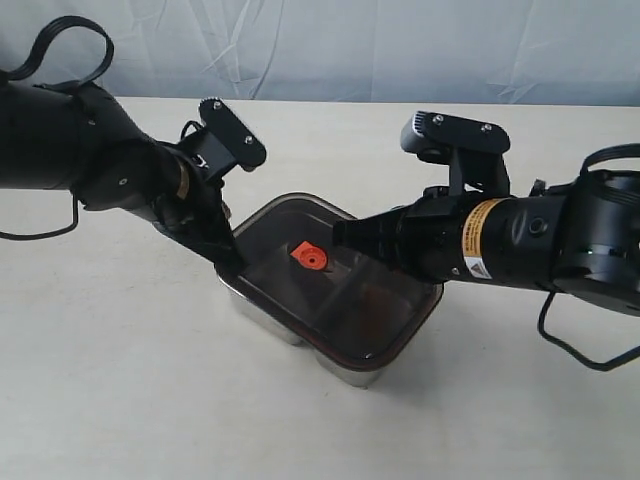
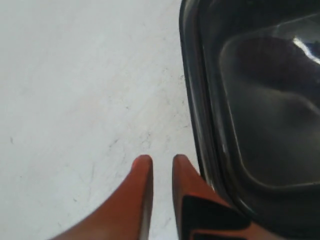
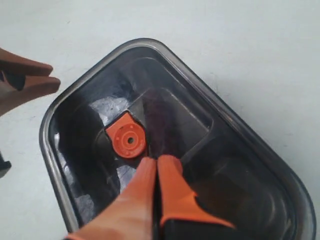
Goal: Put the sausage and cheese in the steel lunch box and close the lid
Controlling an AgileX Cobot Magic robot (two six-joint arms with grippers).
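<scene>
The dark translucent lid [image 1: 350, 312] lies on top of the steel lunch box [image 1: 268, 318], whose shiny wall shows below the lid's rim. The orange valve [image 1: 311, 258] sits at the lid's centre. My right gripper [image 3: 157, 161] is shut, its tips hovering above the lid [image 3: 235, 165] beside the valve [image 3: 129, 141]. At the lid's left edge [image 2: 200, 100] my left gripper [image 2: 162, 160] stands narrowly open over the bare table, with nothing between its fingers. The sausage and the cheese are hidden under the dark lid.
A pale table [image 1: 120, 380] surrounds the box, with a light cloth backdrop [image 1: 350, 50] behind. Both arms reach over the box from either side, and cables hang from each [image 1: 560, 340].
</scene>
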